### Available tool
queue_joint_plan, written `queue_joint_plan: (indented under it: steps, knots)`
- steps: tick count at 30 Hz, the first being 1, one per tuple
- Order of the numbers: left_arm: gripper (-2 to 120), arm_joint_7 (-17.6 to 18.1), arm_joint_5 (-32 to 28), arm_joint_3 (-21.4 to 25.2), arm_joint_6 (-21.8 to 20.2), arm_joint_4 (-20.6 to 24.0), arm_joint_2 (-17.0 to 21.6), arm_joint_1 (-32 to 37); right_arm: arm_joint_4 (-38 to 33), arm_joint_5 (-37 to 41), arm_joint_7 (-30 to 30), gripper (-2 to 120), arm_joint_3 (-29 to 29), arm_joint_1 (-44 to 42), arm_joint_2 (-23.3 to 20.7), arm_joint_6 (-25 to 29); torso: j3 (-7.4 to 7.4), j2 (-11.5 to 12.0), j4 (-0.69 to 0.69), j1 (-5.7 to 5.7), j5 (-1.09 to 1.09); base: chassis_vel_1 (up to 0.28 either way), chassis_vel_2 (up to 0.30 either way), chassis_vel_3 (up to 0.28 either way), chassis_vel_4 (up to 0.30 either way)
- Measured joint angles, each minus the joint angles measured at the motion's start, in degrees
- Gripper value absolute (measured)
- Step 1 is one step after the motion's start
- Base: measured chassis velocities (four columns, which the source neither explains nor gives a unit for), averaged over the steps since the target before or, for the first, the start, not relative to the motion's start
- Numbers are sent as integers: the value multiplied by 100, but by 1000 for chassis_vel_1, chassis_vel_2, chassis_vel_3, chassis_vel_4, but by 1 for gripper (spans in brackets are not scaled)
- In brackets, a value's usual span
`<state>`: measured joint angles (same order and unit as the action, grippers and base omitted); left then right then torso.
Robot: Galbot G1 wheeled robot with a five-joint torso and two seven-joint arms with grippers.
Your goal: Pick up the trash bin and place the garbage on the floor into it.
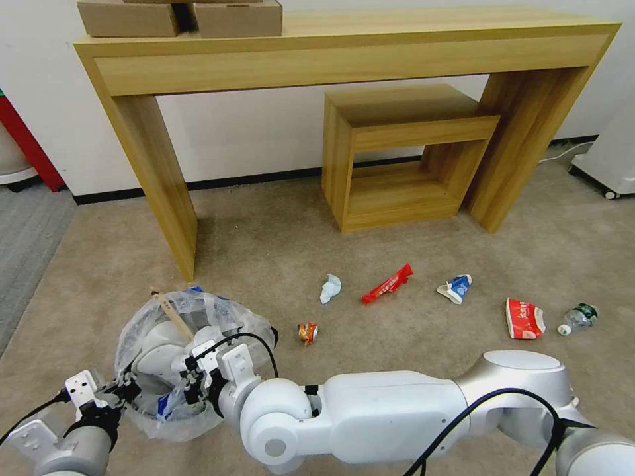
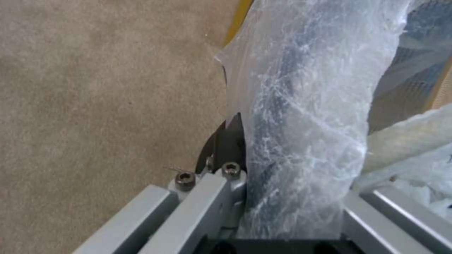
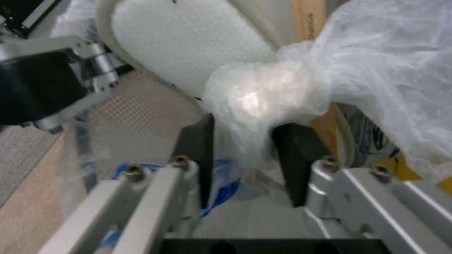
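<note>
The left end effector point(image 1: 126, 390) is clamping the rim of the small round trash bin lined with a translucent white plastic bag point(image 1: 192, 317), which is sitting on the beige short-pile carpet floor point(image 1: 278, 244) just beside the left leg of the long wooden bench point(image 1: 152, 165). The right end effector point(image 3: 245, 155) is reaching into the bin, its fingers point(image 3: 294, 155) opening around the bunched plastic bag liner point(image 3: 254, 102) next to a white slipper point(image 3: 188, 42). To the right of the bin, a red wrapper point(image 1: 387, 284) and a green-label clear bottle point(image 1: 577, 318) are lying on the floor.

Your right gripper point(image 3: 242, 162) has its fingers point(image 3: 294, 162) around bunched liner point(image 3: 263, 102) and is opening them; a white slipper point(image 3: 183, 46) lies beyond.
</note>
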<state>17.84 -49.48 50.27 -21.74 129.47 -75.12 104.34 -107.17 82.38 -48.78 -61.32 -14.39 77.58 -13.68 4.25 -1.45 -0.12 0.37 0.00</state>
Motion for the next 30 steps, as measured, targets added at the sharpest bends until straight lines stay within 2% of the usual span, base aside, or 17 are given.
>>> queue_joint_plan:
  steps: [3, 4, 5, 9, 10, 13, 15, 16, 21, 30]
  knots:
    - [0, -8, 10, -5, 11, -18, -2, 0, -15, 2, -25, 46, 12, -3, 10, -52, 0, 0, 0, 0, 0, 0, 0, 0, 0]
    - [0, -15, 11, -7, 14, -24, -2, 2, -36, -1, -22, 53, 17, -4, 8, -62, 0, 0, 0, 0, 0, 0, 0, 0, 0]
    - [0, -15, 11, -7, 14, -24, -2, 2, -36, -1, -22, 53, 17, -4, 8, -62, 0, 0, 0, 0, 0, 0, 0, 0, 0]
    - [0, -24, 8, 2, 18, -50, 30, -6, -190, -71, 52, 73, 54, -2, -76, -59, 0, 0, 0, 0, 0, 0, 0, 0, 0]
    - [0, -24, 8, 2, 18, -50, 30, -6, -190, -71, 52, 73, 54, -2, -76, -59, 0, 0, 0, 0, 0, 0, 0, 0, 0]
    - [0, -21, -9, 11, 18, -68, 58, -29, -359, -131, 127, 87, 64, 15, -181, -28, 0, 0, 0, 0, 1, 0, 0, 0, 0]
    - [0, -19, -13, 11, 18, -77, 61, -35, -394, -145, 138, 89, 68, 17, -199, -19, 0, 0, 0, 0, 0, 0, 0, 0, 0]
    - [0, -8, -16, 10, 18, -102, 65, -60, -487, -173, 144, 96, 73, 22, -260, -26, 0, 0, 0, 0, 1, 0, 0, 0, 0]
    - [0, -2, -14, -23, 16, -109, 43, -80, -586, -193, 149, 100, 59, 23, -356, -34, 0, 0, 0, 0, 1, 0, 0, 0, 0]
    - [0, -2, 0, -34, -1, -104, 25, -76, -579, -783, 995, 100, 170, -41, -463, 537, 0, 0, 0, -1, 1, 0, 0, 0, 0]
